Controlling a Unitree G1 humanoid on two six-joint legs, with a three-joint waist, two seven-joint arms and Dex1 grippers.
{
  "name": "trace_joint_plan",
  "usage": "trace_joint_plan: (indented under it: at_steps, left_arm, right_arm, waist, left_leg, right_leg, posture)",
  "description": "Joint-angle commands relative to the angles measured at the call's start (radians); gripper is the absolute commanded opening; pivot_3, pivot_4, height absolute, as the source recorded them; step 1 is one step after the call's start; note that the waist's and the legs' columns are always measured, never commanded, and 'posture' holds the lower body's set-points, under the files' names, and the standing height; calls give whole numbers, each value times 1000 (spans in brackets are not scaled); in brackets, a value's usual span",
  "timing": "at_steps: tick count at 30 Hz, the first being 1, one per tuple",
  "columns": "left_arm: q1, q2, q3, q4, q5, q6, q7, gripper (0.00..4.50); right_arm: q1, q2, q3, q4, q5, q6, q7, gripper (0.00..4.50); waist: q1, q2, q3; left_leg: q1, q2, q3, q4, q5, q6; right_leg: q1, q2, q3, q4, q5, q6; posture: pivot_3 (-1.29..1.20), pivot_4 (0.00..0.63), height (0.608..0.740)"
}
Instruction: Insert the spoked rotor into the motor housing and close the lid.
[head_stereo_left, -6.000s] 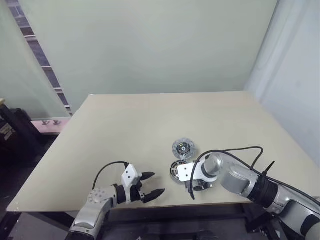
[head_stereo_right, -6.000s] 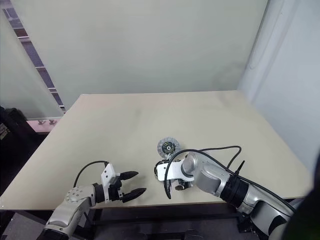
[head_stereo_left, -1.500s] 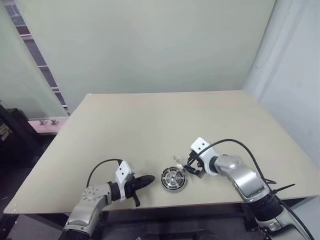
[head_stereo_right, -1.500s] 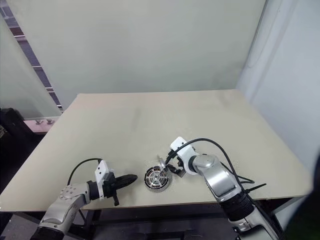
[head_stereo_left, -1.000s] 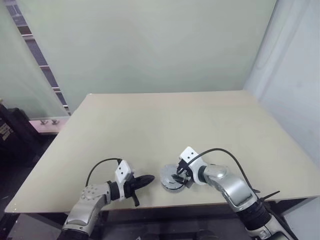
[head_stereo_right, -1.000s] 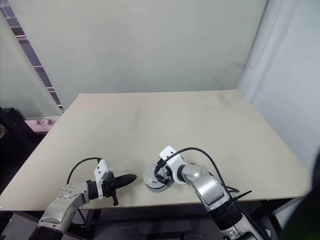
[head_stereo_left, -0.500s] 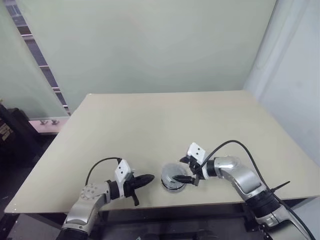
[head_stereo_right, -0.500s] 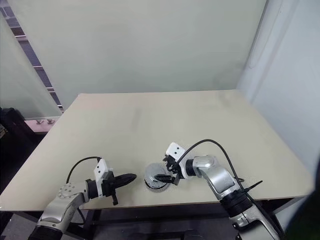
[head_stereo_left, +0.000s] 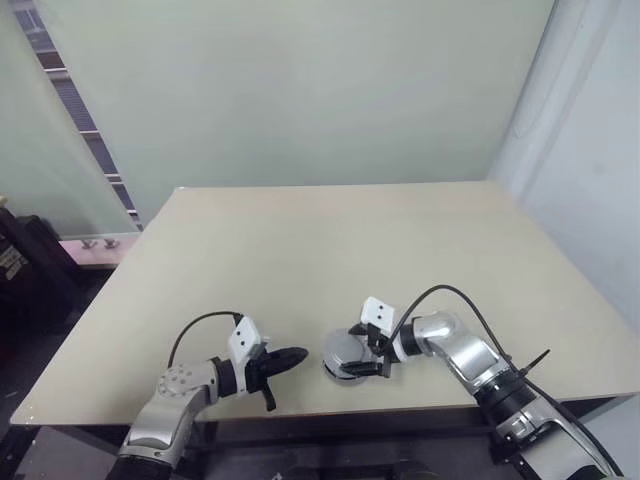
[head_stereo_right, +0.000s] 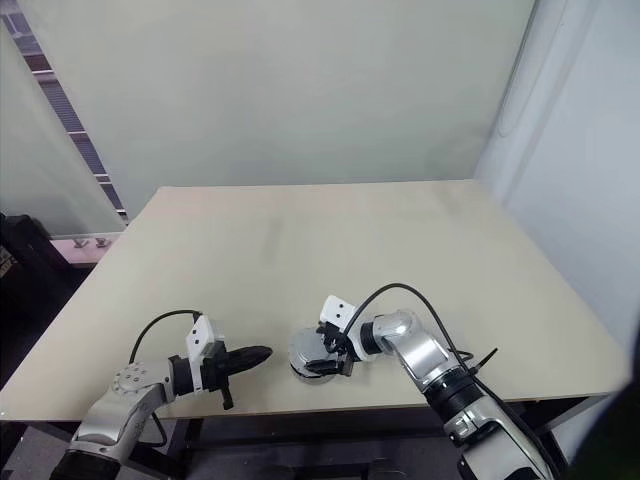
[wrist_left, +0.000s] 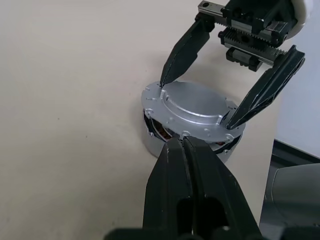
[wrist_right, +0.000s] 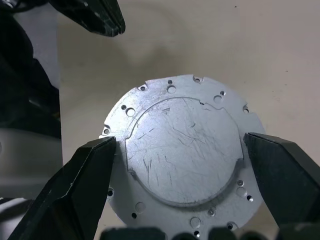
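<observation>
Copper windings of the spoked rotor (wrist_left: 160, 131) peek beneath the scratched round silver metal lid (wrist_right: 182, 150), six o'clock on the beige table (head_stereo_left: 300, 260). Right gripper (wrist_right: 181, 187) straddles it wide apart; left gripper (wrist_left: 182, 145) is closed, empty.

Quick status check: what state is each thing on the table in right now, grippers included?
Motor housing: upright on the table, copper windings showing at its side.
Lid: lying flat on the housing.
Right gripper: open, fingers straddling the lid's rim.
Left gripper: shut, empty, beside the housing.
</observation>
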Motion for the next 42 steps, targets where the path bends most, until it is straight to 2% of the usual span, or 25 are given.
trace_joint_plan:
  at_steps: [1,4,10,34,42]
  left_arm:
    - [-8,15,20,-47,-16,-3,-4,0]
    - [-14,13,16,-43,-14,-2,-5,0]
    - [-32,3,4,-31,-9,-4,-8,0]
    - [-57,-11,-8,-7,-3,-10,-13,0]
    - [-66,-6,-8,3,-1,-10,-21,0]
  right_arm:
    - [-25,5,-1,-2,-22,-18,4,4105]
    - [-27,3,4,-22,-32,21,12,3315]
    - [-41,-4,29,-73,-58,93,27,3297]
    - [38,62,-28,-177,-33,344,-144,3297]
    - [86,95,-101,-196,51,310,-150,3297]
  waist:
    - [0,0,0]
    - [0,0,0]
    - [0,0,0]
    - [0,0,0]
    - [0,0,0]
  left_leg:
    - [0,0,0,0,0,0]
    - [0,0,0,0,0,0]
    - [0,0,0,0,0,0]
    - [1,0,0,1,0,0]
    - [1,0,0,2,0,0]
  right_leg:
    - [0,0,0,0,0,0]
    - [0,0,0,0,0,0]
    - [0,0,0,0,0,0]
    - [1,1,0,1,0,0]
    - [1,1,0,1,0,0]
  posture:
    - [0,0,740]
    - [0,0,740]
    - [0,0,740]
    - [0,0,740]
    - [0,0,740]
